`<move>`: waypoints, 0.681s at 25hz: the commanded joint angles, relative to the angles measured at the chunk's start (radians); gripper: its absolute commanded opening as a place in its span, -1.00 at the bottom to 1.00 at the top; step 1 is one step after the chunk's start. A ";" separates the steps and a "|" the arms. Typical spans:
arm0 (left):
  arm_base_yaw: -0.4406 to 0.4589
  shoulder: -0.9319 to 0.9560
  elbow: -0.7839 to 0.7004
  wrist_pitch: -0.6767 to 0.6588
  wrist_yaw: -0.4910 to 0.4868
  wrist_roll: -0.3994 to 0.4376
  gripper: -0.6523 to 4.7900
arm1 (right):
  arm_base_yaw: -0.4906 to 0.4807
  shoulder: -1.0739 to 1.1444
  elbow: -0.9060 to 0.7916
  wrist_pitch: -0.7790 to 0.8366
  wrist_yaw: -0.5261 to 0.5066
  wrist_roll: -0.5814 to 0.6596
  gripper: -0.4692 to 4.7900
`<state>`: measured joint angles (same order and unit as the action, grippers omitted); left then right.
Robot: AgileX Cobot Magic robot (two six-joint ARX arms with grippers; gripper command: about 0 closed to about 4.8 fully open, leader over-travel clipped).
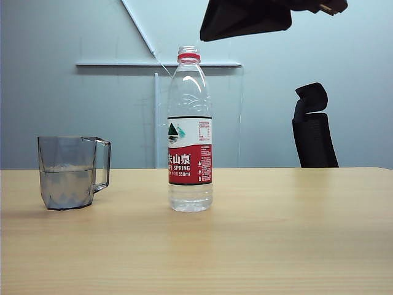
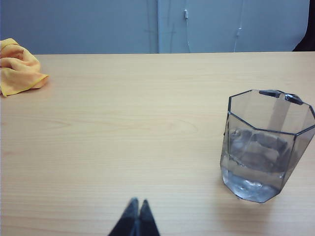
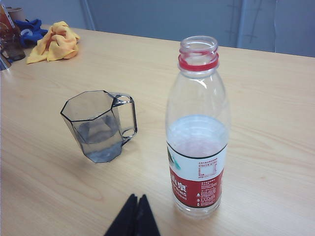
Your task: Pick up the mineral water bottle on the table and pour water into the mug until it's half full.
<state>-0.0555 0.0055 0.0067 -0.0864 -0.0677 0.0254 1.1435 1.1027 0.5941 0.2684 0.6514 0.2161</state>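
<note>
Wood table (image 1: pixel 295 233) open around bottle (image 1: pixel 190 129), mug (image 1: pixel 67 172); left gripper (image 2: pixel 136 206), right gripper (image 3: pixel 137 202) closed, empty.

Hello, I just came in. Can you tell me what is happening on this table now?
A two-arm robot is at the table, with a bottle of water and a mug. At this moment nothing is held. The mineral water bottle stands upright and uncapped on the table, and the mug beside it is about half full. The right gripper is shut and empty near the bottle, raised above the table. The left gripper is shut too, hanging over bare table near the mug.
</note>
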 commanded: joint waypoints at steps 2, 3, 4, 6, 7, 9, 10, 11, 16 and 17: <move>-0.001 0.000 0.002 0.013 0.002 -0.003 -0.77 | 0.001 -0.003 0.005 0.013 0.004 -0.002 -0.85; -0.001 0.000 0.002 0.013 0.001 -0.003 -0.77 | 0.001 -0.003 0.005 0.012 0.015 -0.016 -0.85; -0.001 0.000 0.002 0.013 0.001 -0.003 -0.77 | 0.001 -0.004 0.005 0.013 0.050 -0.037 -0.85; -0.001 0.000 0.002 0.013 0.002 -0.003 -0.77 | 0.001 -0.004 0.005 0.012 0.053 -0.037 -0.85; -0.001 0.000 0.002 0.013 0.001 -0.003 -0.77 | 0.003 -0.006 0.005 0.013 0.051 -0.038 -0.85; -0.001 0.000 0.002 0.013 0.002 -0.003 -0.77 | -0.011 -0.016 0.005 0.021 0.084 -0.051 -0.85; -0.001 0.000 0.002 0.013 0.002 -0.003 -0.77 | -0.027 -0.026 0.005 0.023 0.096 -0.080 -0.85; -0.001 0.000 0.002 0.013 0.001 -0.003 -0.77 | -0.045 -0.039 0.005 0.020 0.093 -0.112 -0.85; -0.001 0.000 0.002 0.013 0.002 -0.003 -0.77 | -0.233 -0.132 0.005 -0.041 -0.115 -0.240 -0.85; -0.001 0.000 0.002 0.013 0.001 -0.003 -0.77 | -0.348 -0.185 0.004 -0.106 -0.289 -0.240 -0.85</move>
<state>-0.0555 0.0055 0.0067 -0.0868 -0.0673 0.0254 0.8627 0.9527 0.5930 0.2096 0.5255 -0.0086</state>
